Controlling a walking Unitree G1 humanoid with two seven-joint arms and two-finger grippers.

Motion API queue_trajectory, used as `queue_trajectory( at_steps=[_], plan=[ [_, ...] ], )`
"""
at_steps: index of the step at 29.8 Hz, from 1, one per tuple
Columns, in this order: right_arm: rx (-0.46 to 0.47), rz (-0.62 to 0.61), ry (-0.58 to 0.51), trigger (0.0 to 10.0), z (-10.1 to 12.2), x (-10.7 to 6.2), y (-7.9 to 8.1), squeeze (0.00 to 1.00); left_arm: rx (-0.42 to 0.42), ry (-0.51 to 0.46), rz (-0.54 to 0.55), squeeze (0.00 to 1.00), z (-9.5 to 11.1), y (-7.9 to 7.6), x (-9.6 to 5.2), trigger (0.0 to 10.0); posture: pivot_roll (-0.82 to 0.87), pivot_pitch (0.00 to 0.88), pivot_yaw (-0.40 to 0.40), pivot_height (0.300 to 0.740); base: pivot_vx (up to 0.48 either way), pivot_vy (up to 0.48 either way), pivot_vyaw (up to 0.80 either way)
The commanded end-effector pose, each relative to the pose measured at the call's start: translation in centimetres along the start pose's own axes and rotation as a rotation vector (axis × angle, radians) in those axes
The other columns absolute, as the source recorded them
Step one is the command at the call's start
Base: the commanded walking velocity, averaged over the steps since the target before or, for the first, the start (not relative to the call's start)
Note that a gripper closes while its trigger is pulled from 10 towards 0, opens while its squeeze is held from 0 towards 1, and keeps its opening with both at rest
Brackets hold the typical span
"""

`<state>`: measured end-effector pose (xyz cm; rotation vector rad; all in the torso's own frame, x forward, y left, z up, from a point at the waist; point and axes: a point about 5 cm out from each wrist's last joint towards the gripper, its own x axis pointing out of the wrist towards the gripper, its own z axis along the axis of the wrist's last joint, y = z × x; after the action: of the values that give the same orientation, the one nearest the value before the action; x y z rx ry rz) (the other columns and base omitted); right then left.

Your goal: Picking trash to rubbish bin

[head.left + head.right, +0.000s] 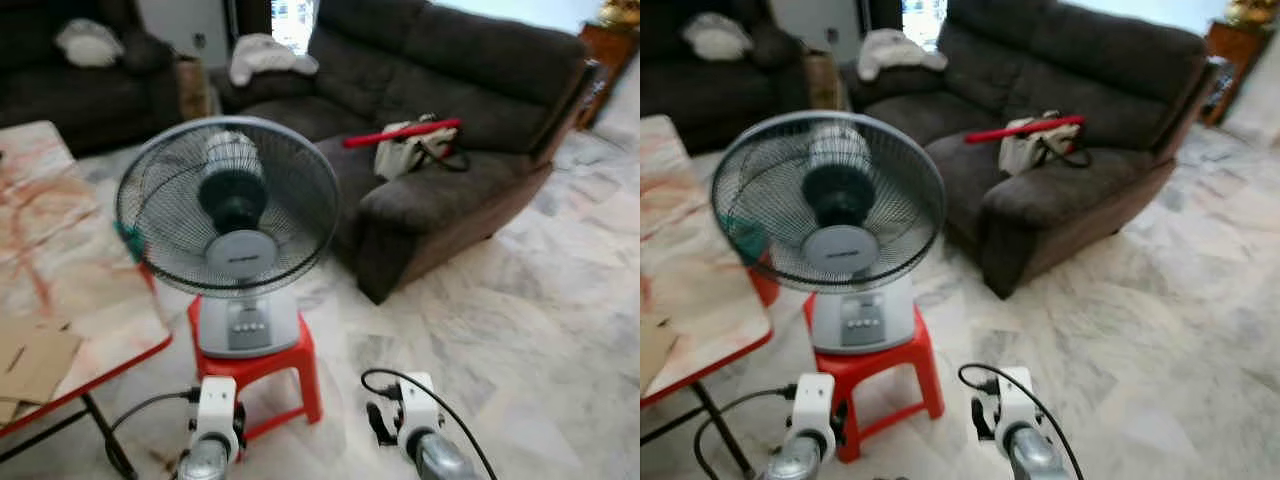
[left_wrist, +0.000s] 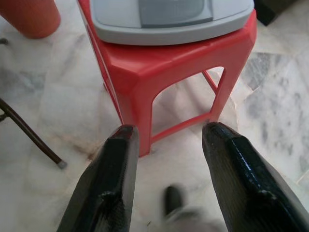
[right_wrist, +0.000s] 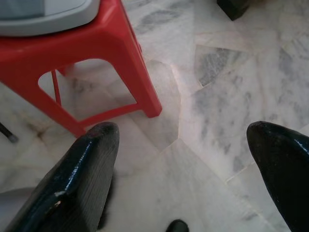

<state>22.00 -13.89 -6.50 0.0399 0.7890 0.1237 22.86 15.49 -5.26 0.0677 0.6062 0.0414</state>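
- Grippers first: our left gripper (image 2: 166,169) hangs low at the bottom of the head view with its two glossy black fingers spread apart and nothing between them, pointed at the floor in front of the stool.
- Our right gripper (image 3: 181,179) is released too, its fingers wide apart over bare marble. We judge both arms are simply carried in front of us while we look around.
- We cannot make out any trash or a rubbish bin, so the task's thing is not located (the search appears barely begun, in our judgement).
- A table fan (image 1: 228,215) fills the centre left of the frame, its round wire cage dark and fine-meshed over a grey plastic base. It stands on a red plastic stool (image 1: 262,375), probably to lift the airflow to seated height.
- The stool is smooth moulded plastic with splayed legs and arched cut-outs.
- At the left edge a table (image 1: 60,270) with a pinkish marbled top and red rim carries flat brown cardboard (image 1: 30,365) at its near corner.
- A dark, plush sofa (image 1: 450,150) takes the upper right; a pale bag (image 1: 405,150) and a red stick (image 1: 400,133) lie on its seat.
- The floor (image 1: 520,350) is polished grey-veined marble in irregular slabs.
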Motion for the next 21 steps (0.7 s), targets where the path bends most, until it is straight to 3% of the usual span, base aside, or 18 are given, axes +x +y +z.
queue_trajectory(
  at_steps=[1, 21],
  plan=[
    [0.494, -0.353, 0.015, 10.0, -3.34, -2.94, -8.77, 0.0, -0.039, 0.332, 0.028, 0.0, -5.35, 3.93, -1.84, 10.0, -0.03, 0.0, 0.05, 0.74, 0.0, 0.0, 0.8],
    [0.486, -0.346, 0.022, 10.0, -3.41, -3.0, -8.89, 0.0, -0.04, 0.319, 0.023, 0.0, -5.16, 3.44, -1.73, 10.0, -0.03, 0.0, 0.043, 0.74, 0.0, 0.0, 0.8]
  ],
)
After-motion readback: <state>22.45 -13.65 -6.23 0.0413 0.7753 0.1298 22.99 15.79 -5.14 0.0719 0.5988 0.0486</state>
